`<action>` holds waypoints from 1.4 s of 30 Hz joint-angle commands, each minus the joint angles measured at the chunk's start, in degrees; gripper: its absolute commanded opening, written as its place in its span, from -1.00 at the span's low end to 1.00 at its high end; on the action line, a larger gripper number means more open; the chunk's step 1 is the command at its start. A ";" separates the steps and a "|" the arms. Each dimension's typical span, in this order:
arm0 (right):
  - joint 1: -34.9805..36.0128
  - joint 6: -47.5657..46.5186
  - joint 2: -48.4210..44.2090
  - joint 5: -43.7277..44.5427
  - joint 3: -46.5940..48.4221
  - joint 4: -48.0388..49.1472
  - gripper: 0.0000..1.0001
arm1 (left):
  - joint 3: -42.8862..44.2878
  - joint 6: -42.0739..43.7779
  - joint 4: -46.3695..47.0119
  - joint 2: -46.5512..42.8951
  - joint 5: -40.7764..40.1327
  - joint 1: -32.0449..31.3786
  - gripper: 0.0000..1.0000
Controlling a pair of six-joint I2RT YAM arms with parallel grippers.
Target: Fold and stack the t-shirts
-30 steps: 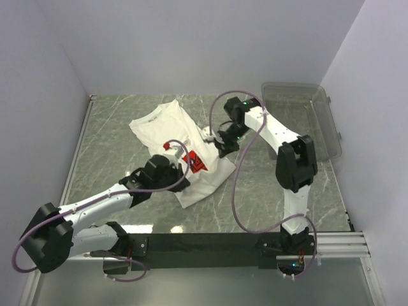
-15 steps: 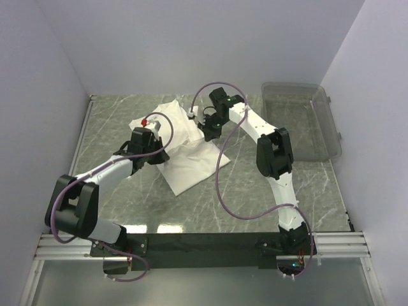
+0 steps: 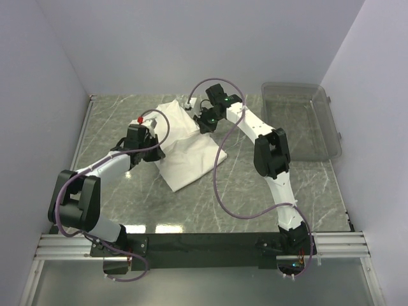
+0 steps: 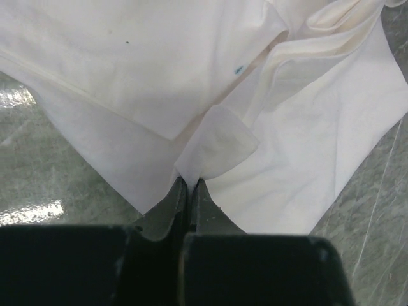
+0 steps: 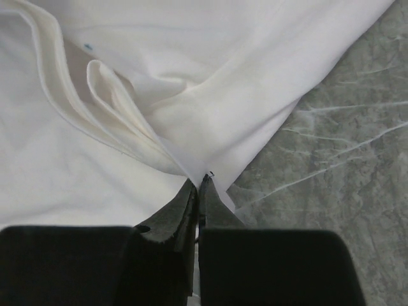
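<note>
Your left end effector [image 4: 189,186] sits at 6 o'clock, its two dark fingers pressed together on a small rounded flap of the white t-shirt [image 4: 306,140]. From that pinch the cloth fans out toward 12 o'clock in overlapping layers, with a folded edge running up toward 1 o'clock. You can see a tiny teal speck [image 4: 239,70] on the upper layer. Grey-green marbled table [image 4: 38,185] shows at 9 o'clock and at 4 o'clock.
</note>
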 commanded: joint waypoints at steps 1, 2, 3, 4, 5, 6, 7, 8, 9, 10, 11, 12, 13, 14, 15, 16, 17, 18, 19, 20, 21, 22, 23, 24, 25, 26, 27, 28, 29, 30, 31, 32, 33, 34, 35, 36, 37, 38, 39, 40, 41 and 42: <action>0.92 2.22 1.19 1.22 2.89 3.80 -1.00 | 2.92 1.56 1.04 0.18 1.06 0.66 -0.99; 1.01 2.66 1.28 1.31 3.15 4.07 -1.00 | 3.00 1.56 1.12 0.26 1.06 0.92 -0.99; 1.02 2.84 1.37 1.48 3.33 4.33 -1.00 | 3.18 1.47 1.13 0.27 0.89 1.01 -0.99; 1.02 3.10 1.63 1.92 3.50 4.77 -1.00 | 3.35 1.47 1.21 0.35 0.63 1.01 -0.99; 1.28 3.37 1.72 2.18 3.85 4.86 -1.00 | 3.53 1.47 1.56 0.61 0.71 1.27 -0.99; 1.19 3.54 1.90 2.45 3.94 4.95 -1.00 | 3.62 1.47 1.30 0.79 0.80 1.36 -0.99; 1.19 3.72 2.07 3.06 4.03 5.56 -1.00 | 4.32 1.65 1.04 1.14 0.71 1.45 -0.99; 1.28 3.98 2.25 3.24 4.21 5.74 -1.00 | 4.58 1.82 0.34 1.93 0.28 1.45 -0.99; 1.37 3.90 2.42 3.33 4.38 6.00 -1.00 | 4.94 2.00 0.16 2.28 0.01 1.45 -0.99; 1.54 4.07 2.51 3.68 4.38 6.09 -1.00 | 5.03 2.09 0.25 2.55 -0.16 1.63 -0.99; 1.54 4.25 2.60 3.86 4.30 6.35 -1.00 | 5.11 2.00 0.16 2.90 -0.43 1.80 -0.99; 1.80 4.34 2.69 4.03 4.38 6.53 -1.00 | 5.03 2.00 0.33 3.08 -0.52 1.89 -0.99; 1.81 4.42 2.78 4.12 4.30 6.79 -0.99 | 5.29 1.91 0.16 3.25 -0.60 2.07 -0.99; 1.89 4.69 2.78 4.56 4.21 7.14 -0.95 | 5.55 1.83 -0.10 3.78 -1.04 2.16 -0.99; 2.07 5.21 2.78 5.08 3.95 8.28 -0.88 | 6.08 1.48 -0.63 3.95 -1.65 2.24 -0.99; 2.16 6.09 2.78 5.61 3.86 8.81 -0.68 | 6.26 1.39 -0.81 4.22 -2.36 2.33 -0.99; 2.24 7.14 2.60 6.57 3.77 9.34 -0.59 | 6.43 1.04 -1.07 4.13 -3.15 2.42 -0.95; 2.25 8.54 2.08 7.71 3.51 11.69 -0.52 | 6.78 0.25 -1.42 3.96 -5.50 2.42 -0.66; 2.25 10.38 1.73 9.12 2.98 13.37 -0.22 | 6.87 -0.19 -1.77 3.61 -7.09 2.42 -0.45; 2.16 15.19 1.11 11.57 2.72 14.95 -0.13 | 7.05 -0.63 -1.95 2.13 -8.76 2.42 -0.29; 2.16 16.98 0.67 14.64 2.80 16.19 -0.09 | 6.96 -1.16 -1.78 1.07 -12.00 2.42 0.00; 1.81 18.04 -0.55 15.02 2.37 17.42 -0.08 | 7.05 -1.34 -1.86 -0.07 -13.95 2.42 0.15; 1.55 20.40 -1.43 15.11 1.84 17.95 -0.07 | 7.14 -1.25 -2.12 -2.44 -15.97 2.42 0.30; 1.28 21.64 -3.18 15.89 1.14 18.65 -0.05 | 7.66 -1.16 -2.56 -3.50 -19.38 2.42 0.51; 1.10 22.52 -4.07 15.46 -0.09 18.31 -0.02 | 8.01 -0.90 -3.35 -4.38 -21.15 2.42 0.57; 0.32 22.18 -5.04 14.33 -0.88 17.79 -0.02 | 8.45 -0.38 -4.66 -6.22 -21.87 2.42 0.57; -0.04 21.83 -6.09 12.75 -1.85 17.17 -0.01 | 8.72 1.28 -5.28 -7.28 -22.05 2.42 0.55; -0.82 18.78 -8.28 5.51 -3.86 14.21 0.00 | 8.46 2.08 -5.73 -8.42 -21.09 2.42 0.53; -2.48 15.62 -9.43 0.22 -5.18 12.09 0.00 | 8.02 3.66 -6.51 -10.87 -20.21 2.42 0.50; -3.54 10.98 -11.35 -5.32 -6.41 9.02 0.00 | 6.71 4.37 -6.78 -12.29 -18.90 2.42 0.48; -4.25 5.53 -12.24 -13.90 -8.60 1.95 0.00 | 5.74 4.81 -6.87 -13.70 -17.06 2.42 0.47; -4.87 -3.74 -13.21 -15.72 -10.10 -1.00 0.00 | 4.95 4.73 -7.57 -15.71 -13.91 2.42 0.47; -5.83 -8.01 -14.09 -17.13 -11.86 -3.46 0.00 | 4.33 3.68 -10.10 -16.43 -12.49 2.33 0.43; -6.10 -16.32 -15.75 -17.50 -15.09 -8.19 0.03 | 3.71 3.15 -11.08 -17.04 -9.60 2.33 0.40; -6.45 -20.58 -16.55 -17.41 -16.61 -10.67 0.04 | 2.93 1.84 -11.79 -18.62 -4.70 1.64 0.34; -6.80 -24.89 -17.34 -17.33 -18.27 -12.96 0.05 | 1.35 1.22 -12.75 -19.59 -3.60 0.41 0.31; -7.68 -33.28 -18.92 -17.15 -21.42 -16.98 0.08 | 0.29 1.21 -13.46 -20.73 -2.55 -1.34 0.31; -8.38 -37.37 -19.80 -17.58 -23.20 -18.41 0.09 | -0.94 0.69 -13.46 -23.35 -3.76 -6.84 0.32; -9.17 -42.02 -21.12 -18.02 -24.78 -19.91 0.11 | -3.21 0.25 -13.29 -24.68 -4.64 -10.12 0.33; -11.36 -52.16 -21.56 -18.38 -27.41 -23.49 0.12 | -4.45 -0.37 -12.07 -25.91 -5.34 -13.37 0.34; -12.07 -55.40 -21.74 -18.29 -28.39 -24.40 0.13 | -5.77 -2.63 -11.01 -27.75 -6.40 -19.49 0.34; -12.43 -56.56 -21.92 -16.20 -29.18 -24.23 0.13 | -8.57 -3.79 -9.96 -28.38 -8.32 -22.16 0.35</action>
